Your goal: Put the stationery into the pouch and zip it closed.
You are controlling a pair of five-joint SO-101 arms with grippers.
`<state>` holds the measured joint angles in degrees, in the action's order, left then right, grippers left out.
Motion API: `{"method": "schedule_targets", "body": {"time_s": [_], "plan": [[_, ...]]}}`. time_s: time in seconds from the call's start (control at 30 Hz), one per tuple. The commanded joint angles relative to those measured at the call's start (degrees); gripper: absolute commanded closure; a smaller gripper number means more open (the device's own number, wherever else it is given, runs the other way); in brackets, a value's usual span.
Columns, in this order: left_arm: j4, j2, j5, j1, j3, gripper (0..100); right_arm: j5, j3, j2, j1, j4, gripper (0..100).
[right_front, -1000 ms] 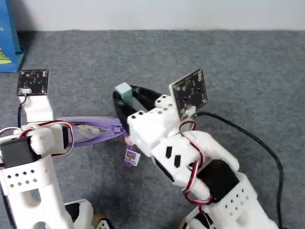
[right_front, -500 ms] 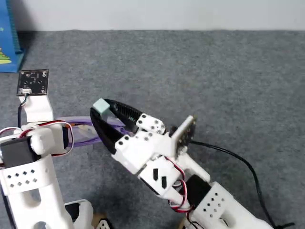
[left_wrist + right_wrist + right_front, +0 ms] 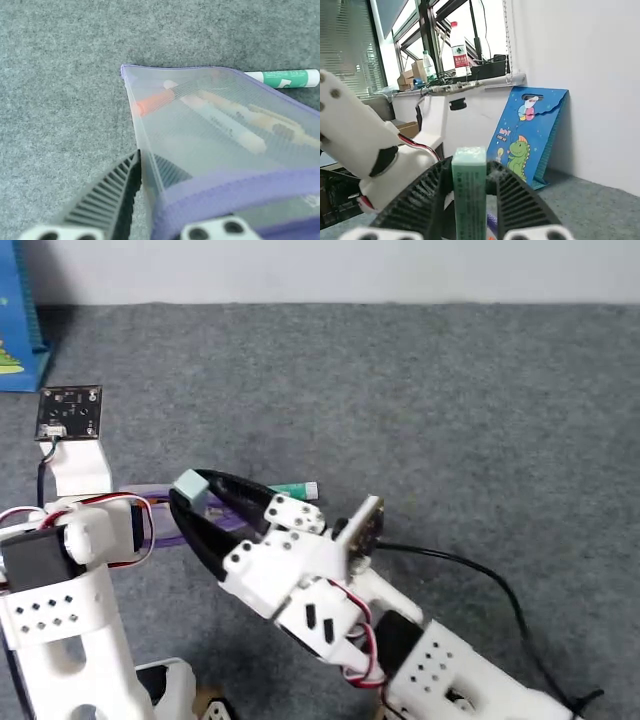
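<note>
Mint-green block [image 3: 190, 484] sits pinched in the right gripper [image 3: 469, 169], over the purple-edged mesh pouch [image 3: 215, 150] at near left. Left gripper [image 3: 150, 172] clamps the pouch's edge; a green marker [image 3: 285, 78] lies just beyond it

Pouch [image 3: 225, 150]: translucent mesh with a purple zip band, its left end clamped in my left hand [image 3: 150, 167], pens visible inside. Mint-green eraser block [image 3: 469, 200]: upright, pinched in my right hand [image 3: 469, 167]. Green-and-white marker [image 3: 285, 79]: flat on the tabletop [image 3: 450, 390], just beside the pouch's right end.
</note>
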<state>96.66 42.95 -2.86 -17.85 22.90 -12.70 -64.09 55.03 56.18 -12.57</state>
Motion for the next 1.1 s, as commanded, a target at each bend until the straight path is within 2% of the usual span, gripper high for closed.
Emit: {"method": "schedule_targets", "body": {"time_s": [0.0, 0.23, 0.3, 0.43, 0.5, 0.73, 0.97, 1.07], "plan": [[-1.3, 0.0, 0.0, -0.3, -0.3, 99, -0.4, 0.7, -6.5, 0.2, -8.2, 99.1], [-2.1, 0.0, 0.1, -1.7, 0.5, 99, 4.0, 0.7, -13.7, 0.4, -16.3, 98.0], [-2.0, 0.0, 0.1, -1.6, 0.5, 99, 4.5, 1.0, -13.0, 0.7, -14.6, 93.5], [-2.0, 0.0, 0.1, -1.6, 0.5, 99, 3.3, 1.1, -10.5, 0.7, -10.6, 76.7], [-2.0, 0.0, 0.1, -1.6, 0.5, 99, 2.9, 1.1, -9.4, 0.7, -8.1, 72.4], [-1.9, 0.0, 0.1, -1.6, 0.6, 99, 3.0, 1.1, -2.7, -0.4, -2.9, 78.8], [-1.9, 0.0, 0.1, -1.6, 0.6, 99, 2.9, 1.1, 6.5, -1.4, 8.4, 82.7], [-1.9, 0.0, 0.1, -1.6, 0.6, 99, 2.9, 1.1, 10.4, -3.0, 11.8, 87.7]]}}
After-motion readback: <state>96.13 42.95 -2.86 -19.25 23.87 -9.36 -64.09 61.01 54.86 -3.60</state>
